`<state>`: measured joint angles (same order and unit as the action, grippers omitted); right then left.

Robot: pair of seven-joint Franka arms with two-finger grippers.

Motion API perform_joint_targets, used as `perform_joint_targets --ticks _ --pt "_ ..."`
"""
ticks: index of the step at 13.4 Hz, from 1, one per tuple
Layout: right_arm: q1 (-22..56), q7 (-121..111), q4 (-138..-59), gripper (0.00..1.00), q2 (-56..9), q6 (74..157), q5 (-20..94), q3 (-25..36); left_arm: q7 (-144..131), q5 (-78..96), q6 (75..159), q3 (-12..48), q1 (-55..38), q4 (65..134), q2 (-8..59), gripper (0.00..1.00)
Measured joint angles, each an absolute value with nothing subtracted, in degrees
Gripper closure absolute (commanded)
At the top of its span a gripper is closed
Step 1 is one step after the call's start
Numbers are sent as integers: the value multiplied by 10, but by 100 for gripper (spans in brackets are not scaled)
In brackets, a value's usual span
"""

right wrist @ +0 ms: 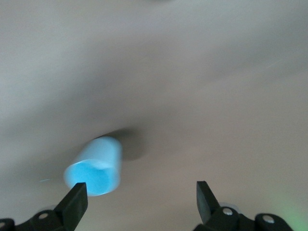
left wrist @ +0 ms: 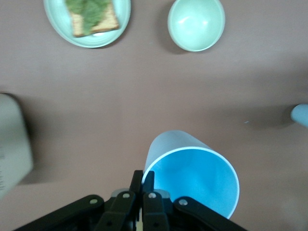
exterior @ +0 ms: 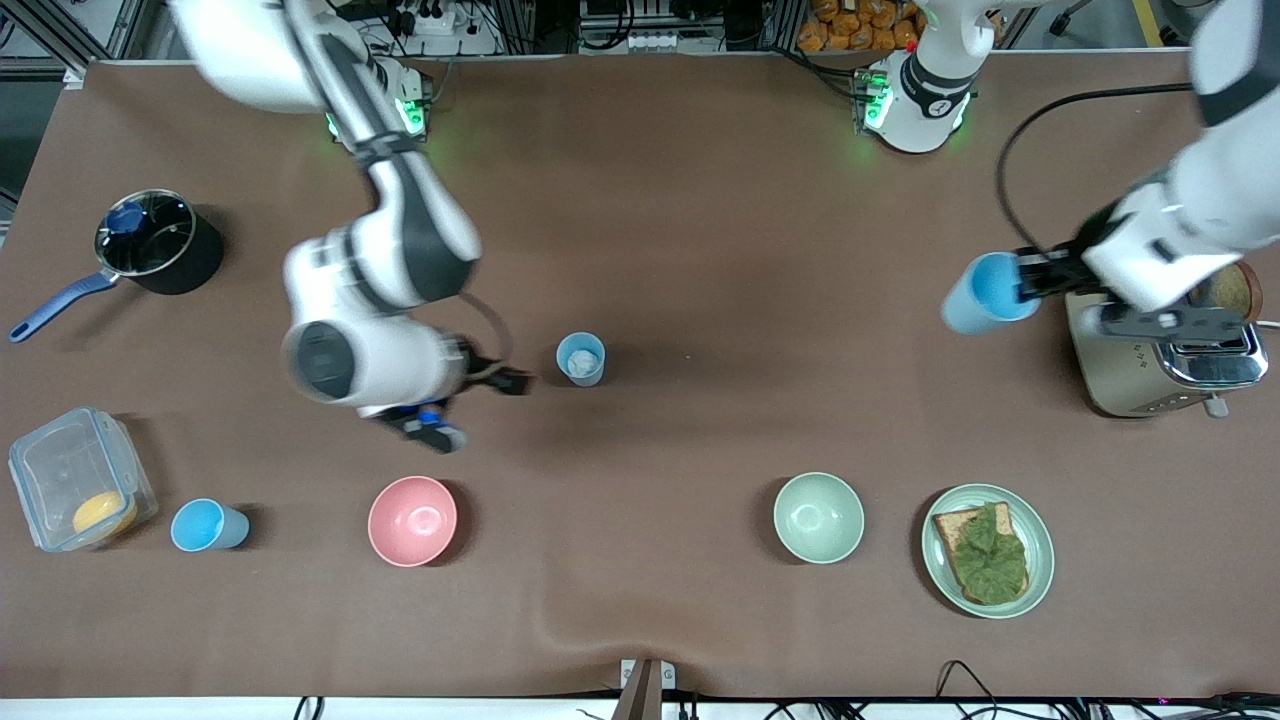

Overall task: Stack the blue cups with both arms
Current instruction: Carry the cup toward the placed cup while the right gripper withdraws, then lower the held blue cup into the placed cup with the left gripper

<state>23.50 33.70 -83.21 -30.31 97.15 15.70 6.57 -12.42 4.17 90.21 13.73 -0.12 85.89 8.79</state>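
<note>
Brown table mat (exterior: pixel 700 200) everywhere. Left gripper (exterior: pixel 1025 283) is clamped on a sky-blue cup (exterior: pixel 985 293), up in the air at 3 o'clock beside the toaster (exterior: pixel 1165 350). Right gripper (right wrist: pixel 139 195), fingers apart, hangs by the pale cup (exterior: pixel 581 358) mid-table. I'd move the right gripper away first, then lower the carried cup in straight.

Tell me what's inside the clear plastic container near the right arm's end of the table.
The clear container holds one round yellow-orange item in the corner nearest the front camera. The rest looks bare through its lid. What the item is cannot be told.
</note>
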Motion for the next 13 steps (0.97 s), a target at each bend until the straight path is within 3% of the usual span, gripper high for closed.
perform_joint_targets --ticks 8,13 --pt "106 90 -839 0 -234 889 30 74 -396 62 1158 144 -231 859 219 100" --pt "54 45 -877 0 -135 887 2 75 -551 32 1261 140 -329 859 298 100"
